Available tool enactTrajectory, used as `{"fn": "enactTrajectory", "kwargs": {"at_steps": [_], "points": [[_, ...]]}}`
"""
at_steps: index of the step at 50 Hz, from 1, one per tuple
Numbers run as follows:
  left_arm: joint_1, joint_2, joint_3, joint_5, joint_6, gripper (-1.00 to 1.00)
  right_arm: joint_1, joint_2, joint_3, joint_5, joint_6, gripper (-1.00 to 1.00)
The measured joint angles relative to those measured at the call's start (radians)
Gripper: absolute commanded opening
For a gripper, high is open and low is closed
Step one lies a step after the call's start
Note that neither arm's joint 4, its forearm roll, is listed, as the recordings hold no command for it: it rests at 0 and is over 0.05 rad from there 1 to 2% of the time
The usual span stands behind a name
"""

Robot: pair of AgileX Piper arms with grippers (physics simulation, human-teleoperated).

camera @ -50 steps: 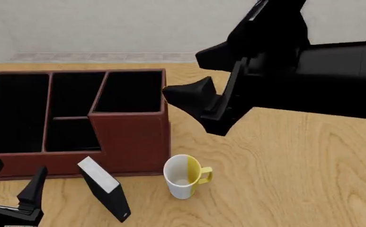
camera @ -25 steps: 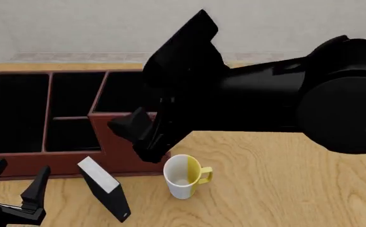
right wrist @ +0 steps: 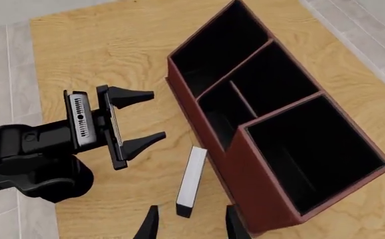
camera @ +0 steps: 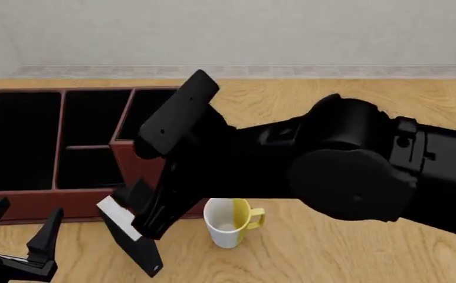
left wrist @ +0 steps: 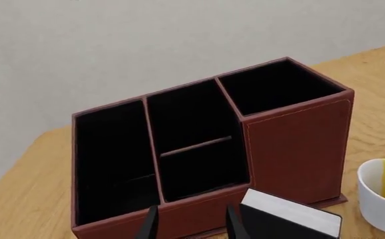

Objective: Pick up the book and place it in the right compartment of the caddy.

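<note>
- Right wrist view: my right claw (right wrist: 187, 225) hangs spread apart over the thin black book with white page edges (right wrist: 192, 181), which stands beside the reddish-brown box caddy (right wrist: 272, 199).
- My left claw (camera: 17, 227) gapes empty, near the book.

The front camera is looking forward and down from the arms' side, taking in the reddish-brown black-lined box caddy (camera: 94, 154) toward ten o'clock. The left wrist camera is sitting low and close, facing the caddy (left wrist: 299, 144) from its near side, with the thin black white-edged book (left wrist: 292, 217) just before it. The right wrist camera is hanging high, looking steeply down on caddy (right wrist: 245, 164), book (right wrist: 191, 180) and the open-fingered left gripper (right wrist: 139, 119). All three views are sharing caddy and book (camera: 129, 236).
</note>
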Motion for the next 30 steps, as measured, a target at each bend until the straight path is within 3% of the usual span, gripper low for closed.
{"fn": "enactTrajectory", "kwargs": {"at_steps": [30], "points": [[-0.001, -0.037, 0.000, 0.024, 0.014, 1.00, 0.014, 0.100, 0.027, -0.071, 0.011, 1.00]]}}
